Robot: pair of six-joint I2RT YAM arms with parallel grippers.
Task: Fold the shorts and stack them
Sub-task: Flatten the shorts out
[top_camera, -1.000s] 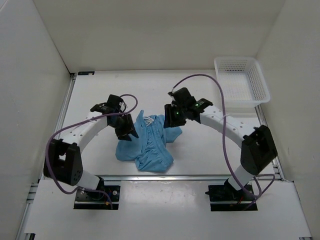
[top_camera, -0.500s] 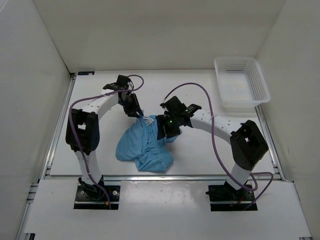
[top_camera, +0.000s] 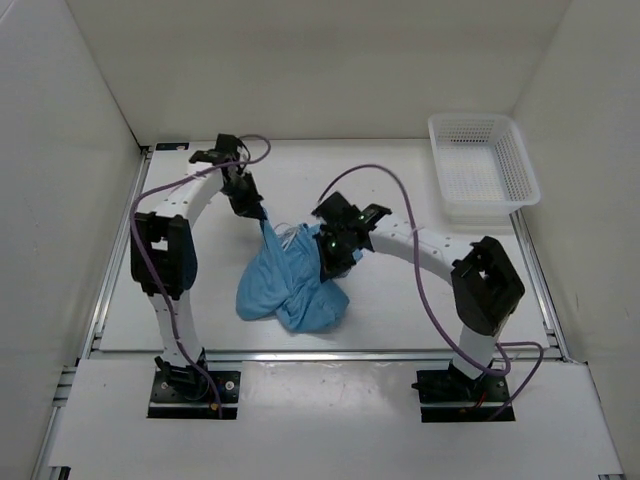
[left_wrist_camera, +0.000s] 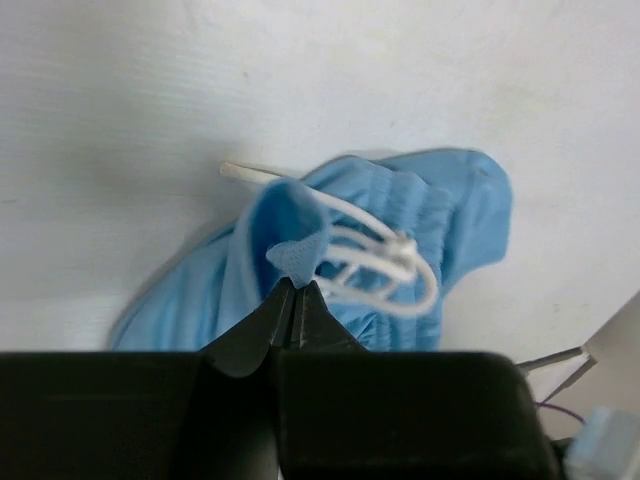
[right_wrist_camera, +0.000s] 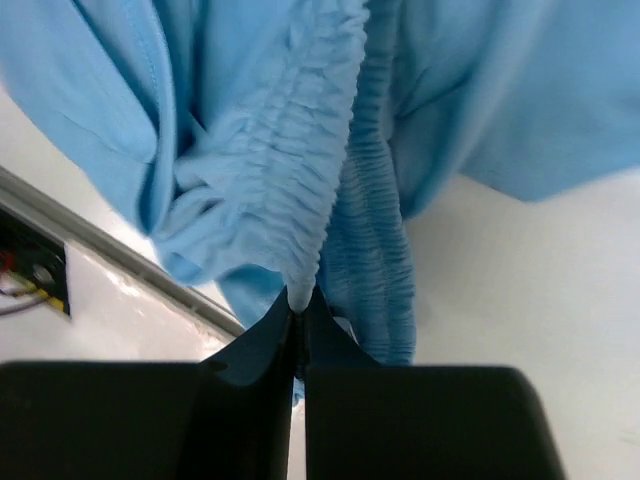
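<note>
Top external — left tool (left_wrist_camera: 293, 287), right tool (right_wrist_camera: 300, 300) both tight on soft, gathered shorts (top_camera: 285, 292).

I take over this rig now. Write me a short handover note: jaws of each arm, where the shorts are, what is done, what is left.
Left gripper: jaws shut on a fabric edge beside the drawstring.
Right gripper: jaws shut on the gathered waistband.
Shorts: crumpled on the table, mid-table, held by both arms.
Done: both grips taken; no fold yet.
Left: spread flat, fold, stack.
</note>
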